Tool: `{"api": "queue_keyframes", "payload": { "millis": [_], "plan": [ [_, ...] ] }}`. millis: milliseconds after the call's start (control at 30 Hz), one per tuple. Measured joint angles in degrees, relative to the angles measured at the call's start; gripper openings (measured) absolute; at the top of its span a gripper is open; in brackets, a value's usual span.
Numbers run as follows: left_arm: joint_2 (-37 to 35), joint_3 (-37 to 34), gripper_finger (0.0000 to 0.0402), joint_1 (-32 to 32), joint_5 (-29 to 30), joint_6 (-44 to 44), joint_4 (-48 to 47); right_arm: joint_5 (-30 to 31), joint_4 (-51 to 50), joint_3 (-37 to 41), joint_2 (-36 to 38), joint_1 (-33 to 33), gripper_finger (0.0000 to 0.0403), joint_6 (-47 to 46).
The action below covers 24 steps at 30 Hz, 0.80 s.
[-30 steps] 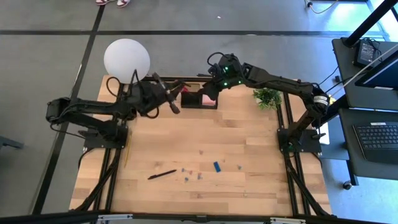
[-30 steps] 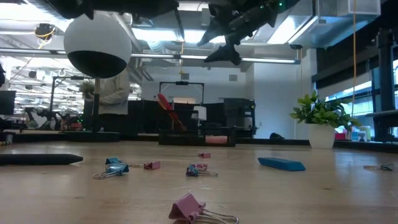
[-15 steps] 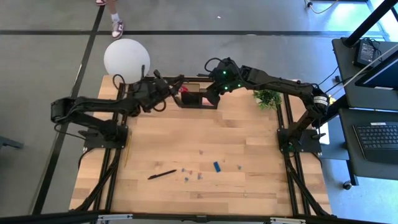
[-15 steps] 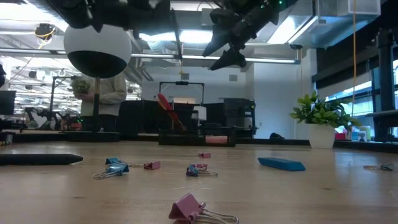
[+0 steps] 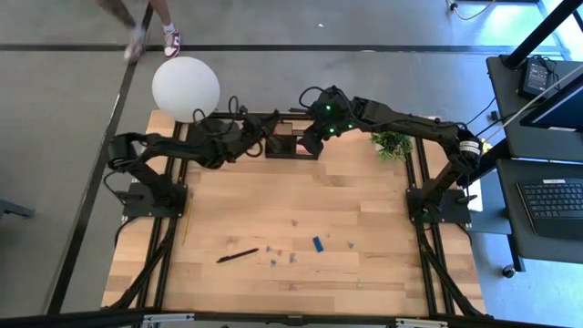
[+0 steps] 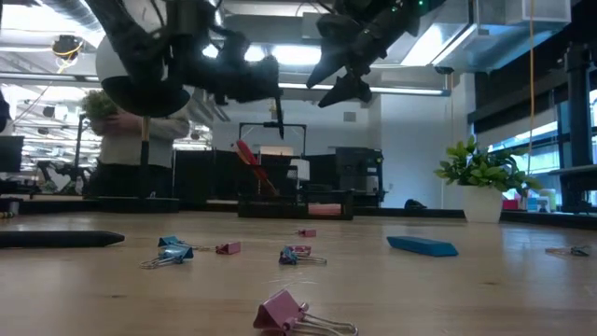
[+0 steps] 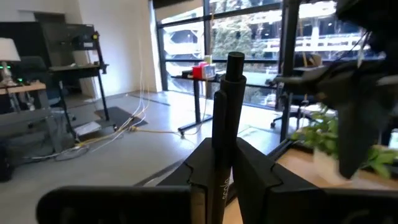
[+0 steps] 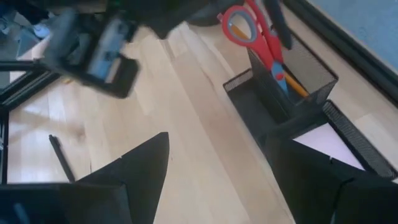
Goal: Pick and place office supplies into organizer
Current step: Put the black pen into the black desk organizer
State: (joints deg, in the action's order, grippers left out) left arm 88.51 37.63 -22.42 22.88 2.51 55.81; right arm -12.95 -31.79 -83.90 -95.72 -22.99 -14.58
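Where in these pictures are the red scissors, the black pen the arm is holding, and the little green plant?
red scissors (image 8: 249, 28), right wrist view, on the handle loops.
black pen (image 7: 225, 124), left wrist view, on its barrel above the fingers.
green plant (image 5: 393, 142), high view, on its leaves.

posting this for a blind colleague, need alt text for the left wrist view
The left gripper holds a black pen upright between its dark fingers, shut on its barrel. Behind it are an office floor, large windows and a blurred green plant.
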Motion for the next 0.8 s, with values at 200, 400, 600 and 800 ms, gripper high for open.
{"api": "queue_keyframes", "payload": {
  "millis": [200, 400, 600, 800],
  "plan": [
    [5.2, 0.0, 0.0036, -0.9, 0.1, -1.6, 2.3, 0.0, -1.0, 0.0, 0.0, 0.8, 0.0272, 0.1],
    [9.5, 0.0, 0.0041, -1.7, 0.6, -4.5, 3.7, 0.0, -1.0, 0.0, 0.0, 1.5, 0.0272, 0.1],
    [11.0, 0.0, 0.0039, -1.8, 0.5, -6.5, 3.6, 0.0, -1.0, 0.0, 0.0, 1.6, 0.0272, 0.1],
    [12.5, 0.0, 0.0043, -1.8, 1.0, -9.4, 2.7, 0.0, -1.1, 0.0, 0.0, 1.6, 0.0272, 0.1]
  ]
}}
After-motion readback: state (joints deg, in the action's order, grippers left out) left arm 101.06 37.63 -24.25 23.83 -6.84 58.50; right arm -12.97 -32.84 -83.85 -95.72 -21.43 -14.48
